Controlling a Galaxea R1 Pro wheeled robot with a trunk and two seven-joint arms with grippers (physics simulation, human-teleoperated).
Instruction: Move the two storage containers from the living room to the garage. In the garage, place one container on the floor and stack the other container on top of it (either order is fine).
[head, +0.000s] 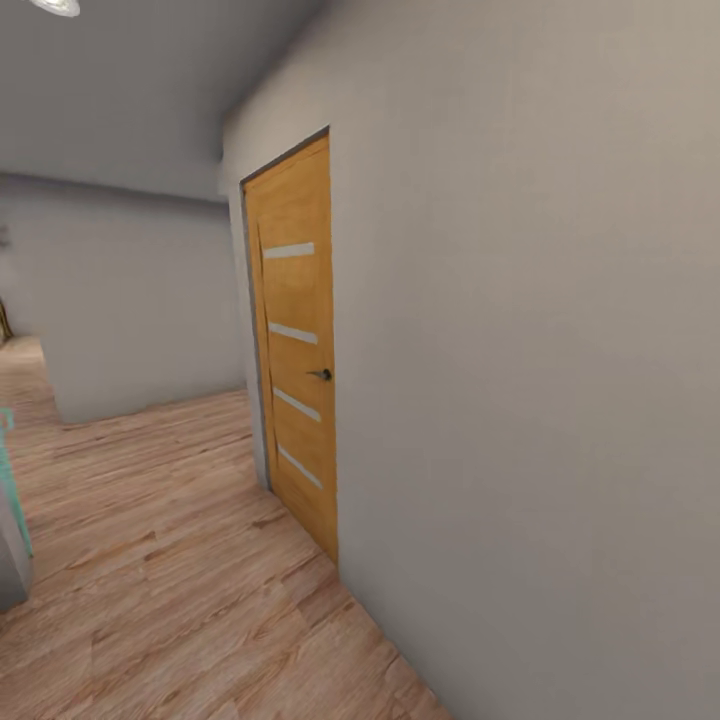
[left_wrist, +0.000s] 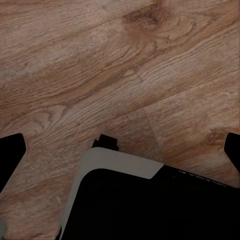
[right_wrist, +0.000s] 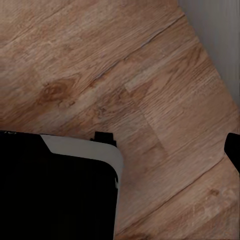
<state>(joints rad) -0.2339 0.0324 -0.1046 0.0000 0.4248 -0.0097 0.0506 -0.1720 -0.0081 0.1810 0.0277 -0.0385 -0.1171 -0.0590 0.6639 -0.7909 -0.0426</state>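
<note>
Head view: we face grey wall (head: 540, 350) with closed wooden door (head: 295, 340), wood-plank floor (head: 170, 560) below; no containers here.

Left wrist: our left gripper (left_wrist: 120, 150) fingers spread wide over planks, robot base (left_wrist: 145, 205) beneath.

Right wrist: one right gripper fingertip (right_wrist: 234, 150) at edge, jaw state unclear.

Head view faces forward along a hallway, close beside a grey wall (head: 520, 350) with an orange door (head: 295, 340). Both wrist views look down, near, sharing wood-plank floor (left_wrist: 100, 65) and the robot's base (right_wrist: 55, 190).
</note>
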